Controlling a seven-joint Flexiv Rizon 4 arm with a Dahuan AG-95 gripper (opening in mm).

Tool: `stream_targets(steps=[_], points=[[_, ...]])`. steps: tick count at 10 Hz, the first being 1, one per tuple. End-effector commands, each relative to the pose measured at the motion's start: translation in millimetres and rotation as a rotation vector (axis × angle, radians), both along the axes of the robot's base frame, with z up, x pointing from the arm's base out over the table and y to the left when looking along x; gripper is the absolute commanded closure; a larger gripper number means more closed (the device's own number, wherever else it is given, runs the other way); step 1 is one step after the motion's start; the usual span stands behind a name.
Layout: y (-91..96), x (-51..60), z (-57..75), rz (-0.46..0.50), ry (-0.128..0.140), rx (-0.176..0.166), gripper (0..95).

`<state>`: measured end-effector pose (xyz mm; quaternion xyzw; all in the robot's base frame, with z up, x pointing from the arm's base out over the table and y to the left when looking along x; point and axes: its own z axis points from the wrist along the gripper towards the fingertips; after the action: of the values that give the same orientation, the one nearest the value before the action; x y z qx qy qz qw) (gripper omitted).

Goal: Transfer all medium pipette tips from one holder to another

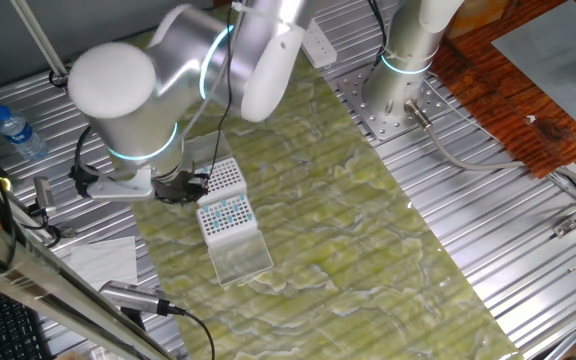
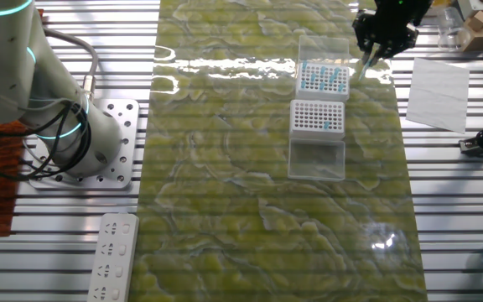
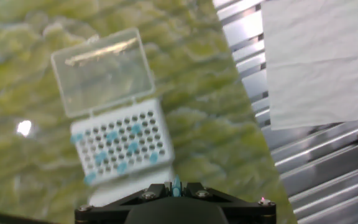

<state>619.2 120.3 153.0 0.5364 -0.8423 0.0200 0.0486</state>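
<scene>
Hand (image 3: 176,186), mostly cropped, pinches one blue tip (image 3: 176,183) above rack (image 3: 122,147).

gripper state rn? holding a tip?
Gripper: closed on one medium pipette tip; its blue top shows between the fingers, above the rack.

The setting is a laboratory robotics bench. The worktop (image 2: 443,218) is built from ribbed aluminium profiles, with a green marbled mat (image 2: 250,210) laid over its middle. The robot arm's base (image 2: 99,147) is bolted to a perforated metal plate. On the mat stand white pipette-tip racks (image 2: 317,117) with clear hinged lids. A power strip (image 2: 114,260), loose cables, a paper sheet (image 2: 438,92) and a water bottle (image 1: 16,130) lie on the bench margins.
</scene>
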Motion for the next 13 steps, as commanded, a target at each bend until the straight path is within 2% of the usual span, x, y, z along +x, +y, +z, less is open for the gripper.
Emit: stream_targets(steps=[1,2,3,5,6,8,13], points=[[4.7,-1.8,-7.6,-0.019,-0.015,-0.001,95.0],[10.8,-9.0,-22.5,-0.033,-0.034,0.002,95.0],[13.4,-11.6,-27.5,-0.038,-0.044,0.001,95.0],[13.4,-11.6,-27.5,-0.038,-0.044,0.001,95.0],[14.2,-16.3,-33.4,-0.039,-0.052,-0.001,95.0],[14.3,-18.6,-35.2,-0.042,-0.055,0.004,95.0],[16.7,-20.9,-33.7,-0.045,-0.058,0.002,95.0]])
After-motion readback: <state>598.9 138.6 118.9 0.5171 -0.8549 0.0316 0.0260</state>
